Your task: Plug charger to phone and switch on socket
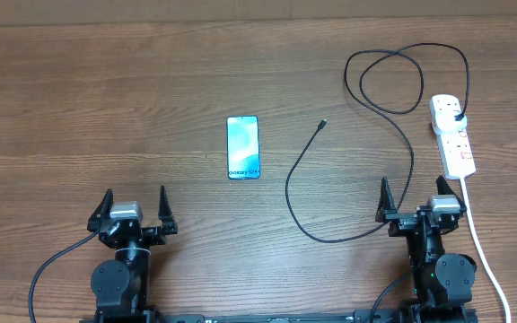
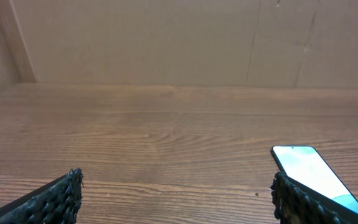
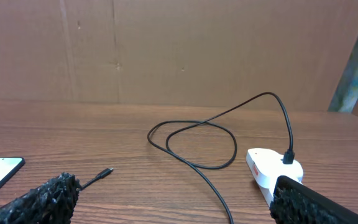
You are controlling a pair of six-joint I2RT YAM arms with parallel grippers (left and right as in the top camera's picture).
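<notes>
Right, both arms are raised at the near edge of the desk [image 1: 106, 81], nothing in hand. The left end effector [image 1: 135, 199] has its jaws spread wide and empty, and the right end effector [image 1: 412, 193] stands the same, wide apart and gripping nothing.

Out in the middle lies the phone [image 1: 242, 147], flat, screen up, its long axis running near to far with the "Galaxy" lettering at the near end. It sits ahead of the left arm and off to that arm's right; the left wrist view catches it just past the right-hand finger.

Now the charger [image 1: 287, 184]: its black cable loops at the far right, sweeps down in front of the right arm and curls back up to the connector tip [image 1: 323, 124]. That tip rests on bare wood, apart from the phone, on the phone's right. It points far and rightward, away from the handset.

The plug [image 1: 457, 115] already sits in the far end of the socket [image 1: 451, 139], which lies lengthwise just beyond the right arm, on its right.

The tip lies ahead and left of the right end effector, clearly nearer it than the left, so that looks like the right arm's pick, with a turn needed towards the phone.
</notes>
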